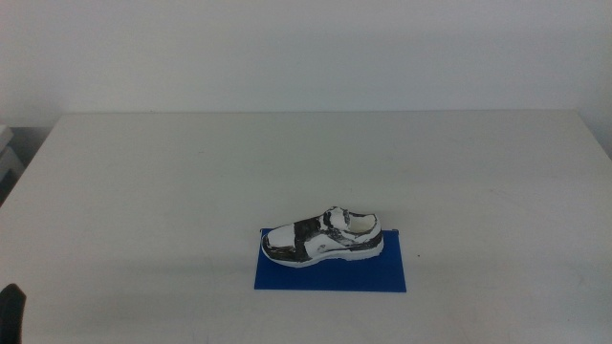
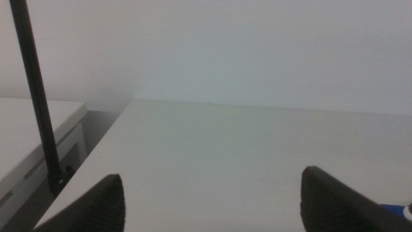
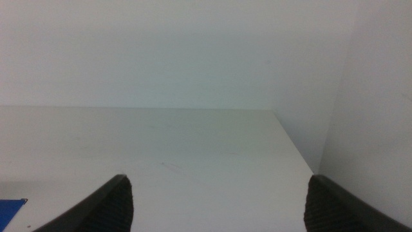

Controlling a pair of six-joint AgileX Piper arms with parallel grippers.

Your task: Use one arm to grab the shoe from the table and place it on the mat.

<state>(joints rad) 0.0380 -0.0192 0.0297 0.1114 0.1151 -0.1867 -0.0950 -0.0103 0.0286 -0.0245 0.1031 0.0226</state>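
The small white sneaker with black-grey side panels (image 1: 323, 236) lies on its sole on the dark blue mat (image 1: 330, 273), toe to the left, along the mat's far edge. No gripper touches it. My left gripper (image 2: 211, 175) has its jaws wide apart and empty over the bare white table (image 1: 191, 182); only a dark tip of it shows in the middle view (image 1: 11, 311) at the bottom left edge. My right gripper (image 3: 219, 178) is also open and empty, and that arm is out of the middle view. A sliver of the mat shows in the left wrist view (image 2: 394, 208) and in the right wrist view (image 3: 11, 205).
A black pole (image 2: 35, 96) stands beside the table's left edge, with a lower white surface (image 2: 32, 135) beyond it. A white wall runs behind the table (image 1: 306, 48) and past its right edge (image 3: 380, 96).
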